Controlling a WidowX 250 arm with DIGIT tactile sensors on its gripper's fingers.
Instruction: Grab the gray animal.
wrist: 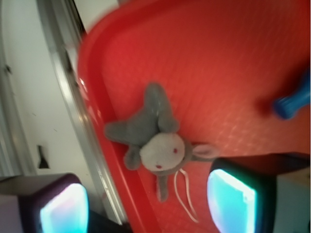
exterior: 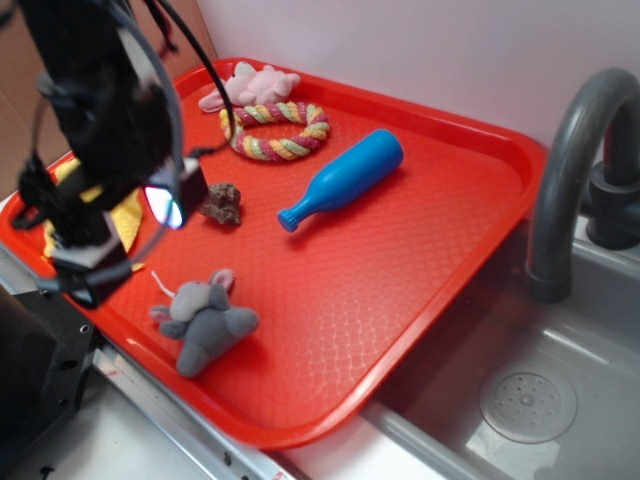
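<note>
- Lying flat toward seven o'clock on the red plastic tray [exterior: 440, 230]: small gray plush mouse [exterior: 203, 322], untouched.
- Hovering at ten o'clock of the mouse with jaws spread wide: black gripper [wrist: 146, 199].

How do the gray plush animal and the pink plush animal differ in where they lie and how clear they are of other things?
The gray animal lies near the tray's front edge; the pink animal lies at the far rim. The gray animal has bare tray around it, whereas the pink animal lies right beside the rope ring. The open claw hovers over the gray animal, not the pink one. Both are small soft toys lying flat.
</note>
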